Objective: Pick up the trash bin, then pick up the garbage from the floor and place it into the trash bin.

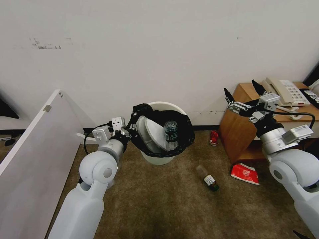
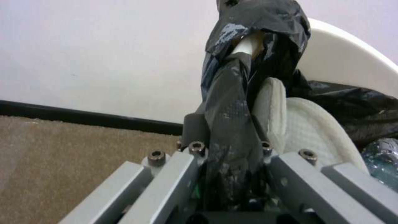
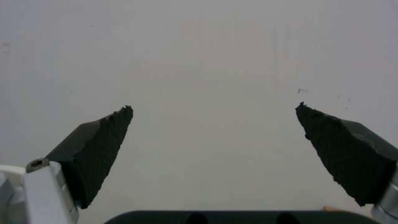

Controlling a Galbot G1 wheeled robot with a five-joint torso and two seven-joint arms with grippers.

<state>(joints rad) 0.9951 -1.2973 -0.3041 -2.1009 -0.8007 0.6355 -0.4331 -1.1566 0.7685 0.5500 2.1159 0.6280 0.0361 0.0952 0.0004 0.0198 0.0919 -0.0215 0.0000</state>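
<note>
We are in what looks like a hotel room: brown carpet (image 1: 159, 205), a plain white wall (image 1: 159, 49) with dark skirting, and a wooden desk (image 1: 239, 129) carrying a beige telephone (image 1: 284, 91).

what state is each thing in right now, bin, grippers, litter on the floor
trash bin: held by its bag-lined rim, tilted, holding slippers and a bottle
left gripper: jaws shut on the bin rim
right gripper: jaws open, empty, raised in front of the wooden table
slippers: inside the bin, standing on edge
bottle in the bin: on end, base up
brown bottle: lying on the carpet
red packet: flat on the carpet
red can: on the carpet by the table
</note>
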